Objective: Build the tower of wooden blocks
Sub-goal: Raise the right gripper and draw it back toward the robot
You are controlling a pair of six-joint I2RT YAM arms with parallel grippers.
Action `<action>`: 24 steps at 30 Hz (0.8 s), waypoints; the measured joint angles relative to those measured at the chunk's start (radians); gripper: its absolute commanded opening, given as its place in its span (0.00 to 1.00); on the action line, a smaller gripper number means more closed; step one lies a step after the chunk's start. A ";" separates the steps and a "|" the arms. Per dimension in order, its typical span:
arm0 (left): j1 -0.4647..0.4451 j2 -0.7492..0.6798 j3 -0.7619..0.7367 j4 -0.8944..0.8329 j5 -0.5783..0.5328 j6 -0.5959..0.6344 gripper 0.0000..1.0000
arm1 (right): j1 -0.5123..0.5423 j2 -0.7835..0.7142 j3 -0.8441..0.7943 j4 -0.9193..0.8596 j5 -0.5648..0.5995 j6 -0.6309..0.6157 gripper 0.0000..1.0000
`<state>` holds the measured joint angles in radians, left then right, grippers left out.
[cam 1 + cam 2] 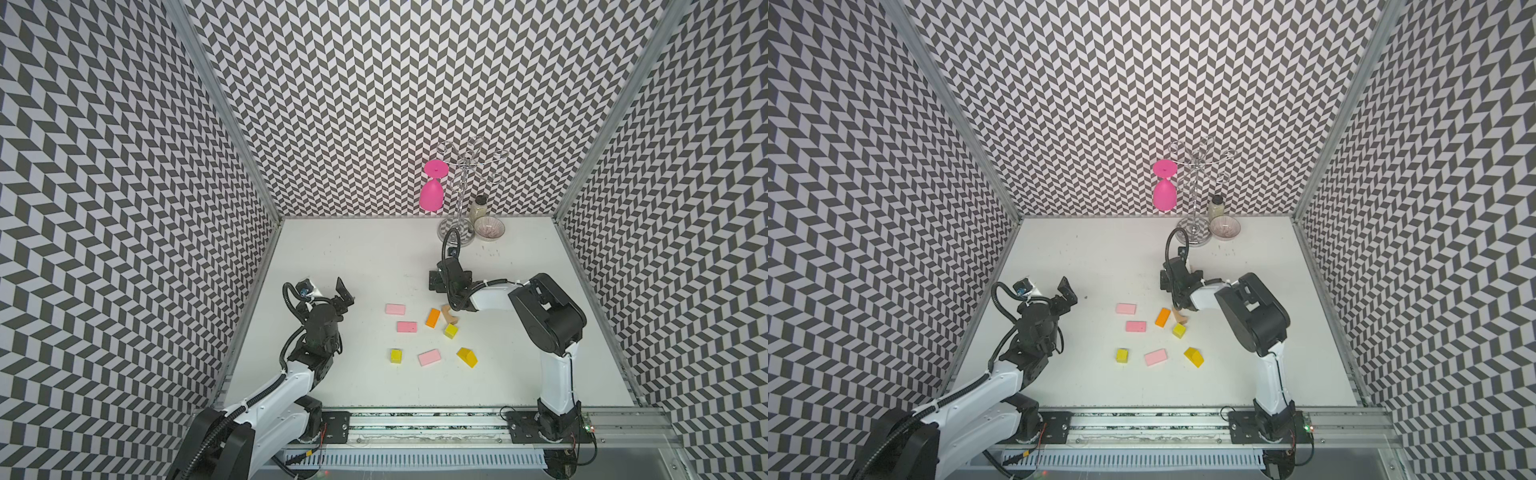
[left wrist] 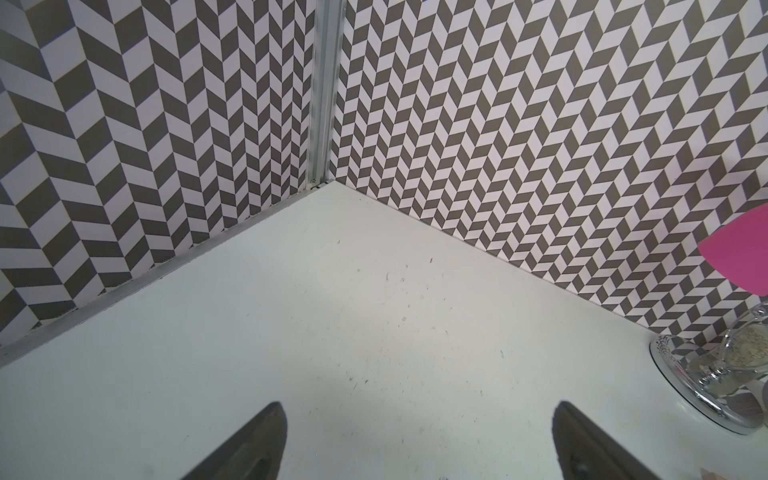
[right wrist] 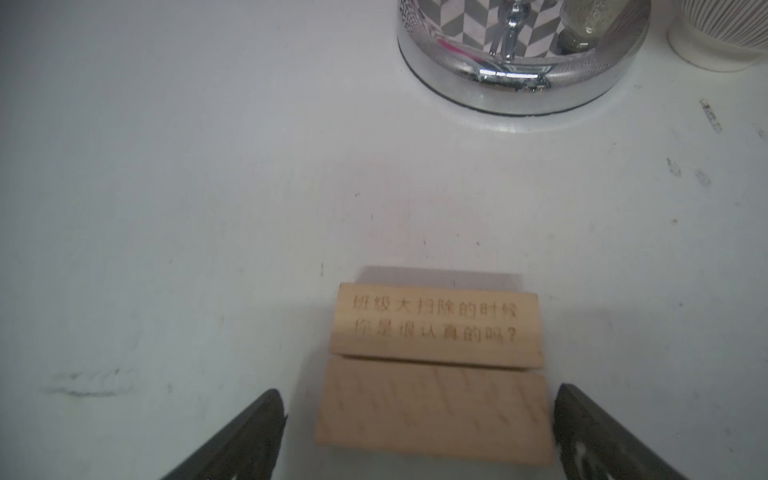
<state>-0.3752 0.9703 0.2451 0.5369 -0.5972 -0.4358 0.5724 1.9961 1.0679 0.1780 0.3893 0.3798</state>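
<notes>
In both top views the upper left and centre of the tabletop [image 1: 332,257] are found bare and can be crossed freely. The lower middle is cluttered by scattered wood blocks [image 1: 406,326]. The upper right is blocked by a chrome stand [image 1: 456,232], a bowl [image 1: 489,227] and a magenta goblet [image 1: 431,193]; two touching tan bars [image 3: 435,328] are seen near the stand.

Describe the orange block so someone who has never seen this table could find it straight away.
On the white table, find the scatter of coloured blocks near its middle. In both top views the orange block lies in the scatter's far right part, just left of the tan arch. It is the only orange piece; its neighbours are tan, pink or yellow.
</notes>
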 measured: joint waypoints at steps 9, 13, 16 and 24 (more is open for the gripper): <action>-0.001 0.000 0.000 0.000 0.000 0.000 1.00 | 0.016 -0.338 -0.144 -0.003 0.061 -0.019 0.99; -0.003 0.000 0.000 0.000 0.000 0.000 1.00 | 0.014 -0.476 -0.336 0.121 0.073 -0.008 1.00; -0.005 0.000 0.000 0.000 0.001 0.000 1.00 | -0.007 -0.490 -0.444 0.171 0.074 -0.002 0.99; -0.011 0.000 0.000 0.000 0.003 0.005 1.00 | -0.110 -0.556 -0.566 0.257 0.019 0.009 0.94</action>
<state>-0.3859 0.9703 0.2447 0.5369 -0.5941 -0.4305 0.4622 1.4399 0.5022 0.4347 0.4080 0.3885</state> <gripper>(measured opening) 0.998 0.965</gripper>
